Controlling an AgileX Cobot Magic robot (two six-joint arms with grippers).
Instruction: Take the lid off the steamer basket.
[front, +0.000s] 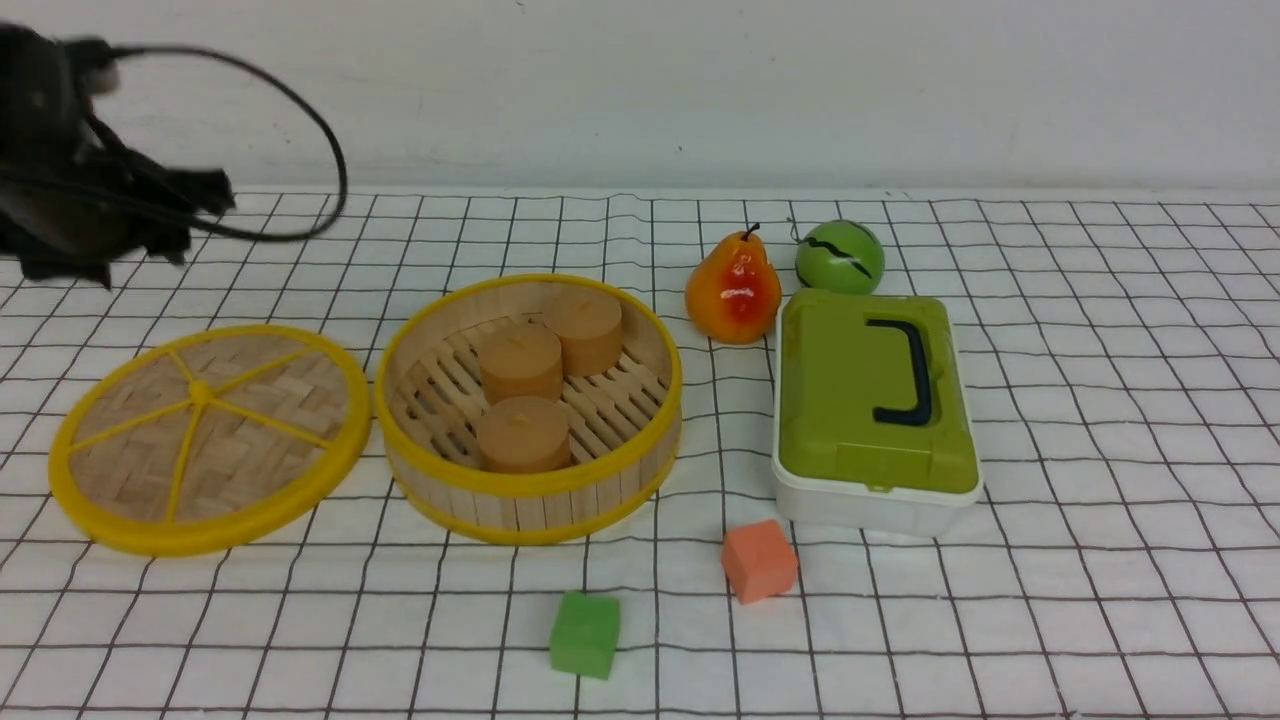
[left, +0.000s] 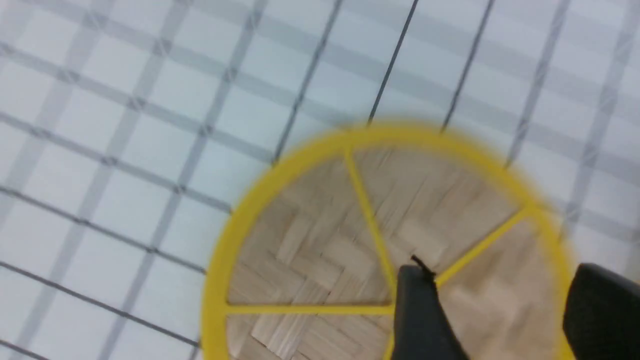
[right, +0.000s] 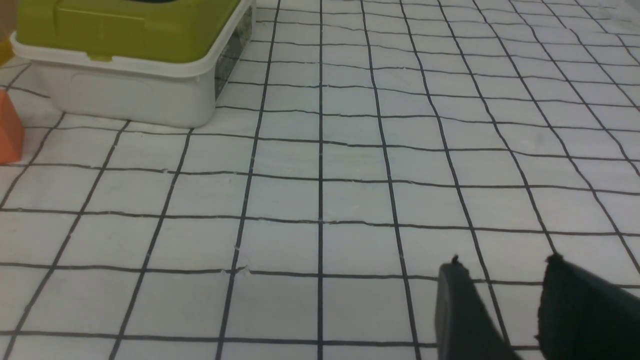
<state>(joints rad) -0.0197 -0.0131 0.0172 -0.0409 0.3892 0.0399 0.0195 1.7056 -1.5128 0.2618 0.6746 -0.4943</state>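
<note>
Raised above the bench (front: 1050, 620) at the far left, the robot's left hand (left: 492, 310) has its fingers spread with nothing between them, blurred in the front view. Its wrist view looks over the lid (left: 320, 240), and a thin dark cable loops out from that arm.

Down on the bench lies the lid, a woven bamboo disc with yellow rim and spokes, off the steamer basket (front: 530, 500) and just beside it, on the basket's left. Rim and slatted wall are yellow and pale wood, and the basket stands open. Three round brown pieces (front: 525, 435) sit on its slatted floor.

Over to the right of the basket there's a white box (front: 870, 510) with a green lid and black handle, and near its far left corner a red-orange pear (front: 733, 290) beside a round green fruit (front: 840, 257). Nearer this side are an orange block (front: 760, 562) and a green one (front: 585, 635), apart from each other.

As for the right hand (right: 515, 300), its fingers are parted, empty, over bare grid.
</note>
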